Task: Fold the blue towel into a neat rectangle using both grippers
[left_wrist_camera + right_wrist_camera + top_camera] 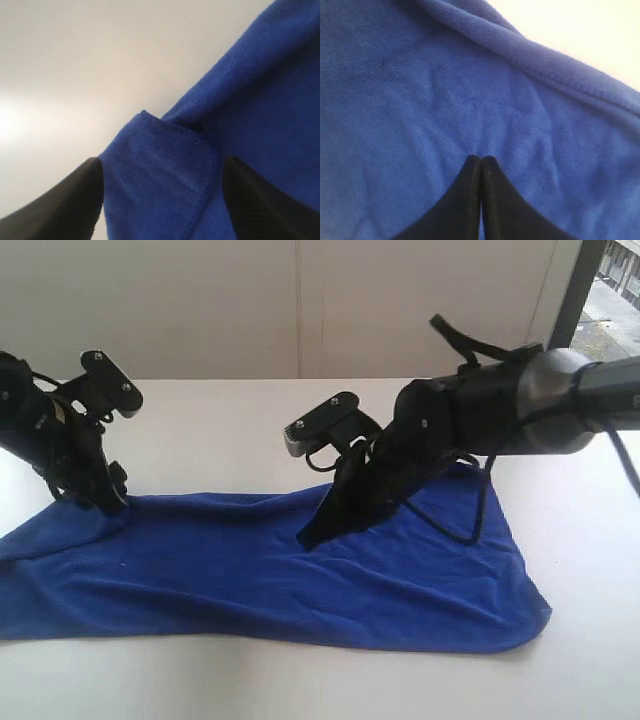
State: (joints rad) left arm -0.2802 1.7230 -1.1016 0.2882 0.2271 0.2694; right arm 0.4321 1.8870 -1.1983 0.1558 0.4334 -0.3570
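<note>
Care now: with blue towel (250, 570) lying long on white desk (300, 680), left fingers (65, 200) open above its folded corner and gripping nothing, right fingers (465, 200) shut empty with tips above its middle, lift left slowly and press folds flat.

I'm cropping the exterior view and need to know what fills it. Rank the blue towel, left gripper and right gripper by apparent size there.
1. blue towel, largest by far.
2. right gripper, whole in view.
3. left gripper, smallest, though the frame edge cuts it off, so this gap is unsure.
</note>
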